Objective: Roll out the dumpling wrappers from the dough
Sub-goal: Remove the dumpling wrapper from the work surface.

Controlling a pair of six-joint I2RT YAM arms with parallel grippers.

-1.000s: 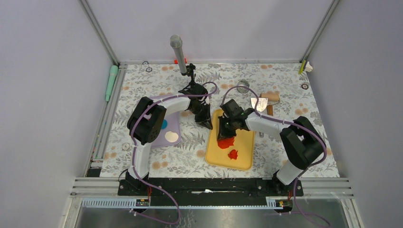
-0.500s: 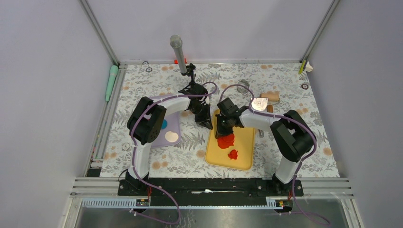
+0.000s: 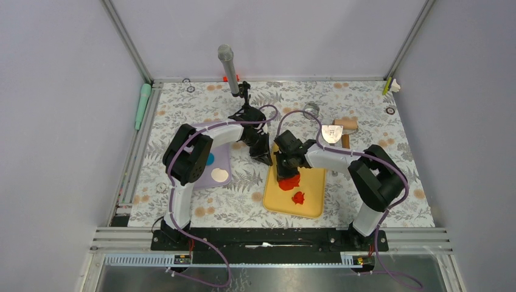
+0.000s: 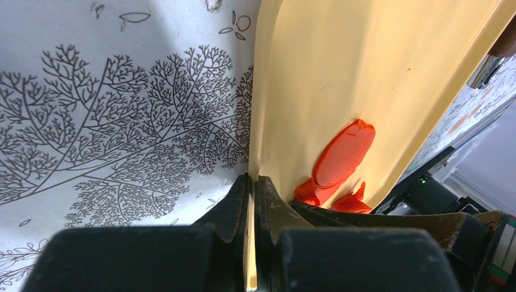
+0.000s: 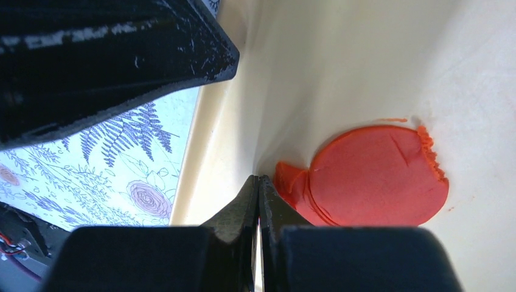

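A flat round red dumpling wrapper (image 3: 290, 181) lies on the yellow cutting board (image 3: 310, 204), with a small ragged lump of red dough (image 3: 298, 197) just in front of it. My left gripper (image 4: 252, 179) is shut on the board's left edge, which shows as a thin yellow strip between the fingers. In the left wrist view the wrapper (image 4: 344, 153) lies to the right of the jaws. My right gripper (image 5: 258, 178) is shut, its tips down on the board (image 5: 365, 61) beside a folded flap at the wrapper's (image 5: 377, 176) left rim. Nothing shows between its fingers.
A purple mat (image 3: 220, 159) with a blue and a cream disc lies left of the board. Behind the board stand a microphone on a stand (image 3: 226, 61), a metal ring (image 3: 311, 111), a scraper (image 3: 331, 132) and a wooden roller (image 3: 348, 125). A green tool (image 3: 142, 104) lies at the far left.
My right gripper has come down a little at the wrapper's left rim; its elbow swung in. The left arm has not moved.
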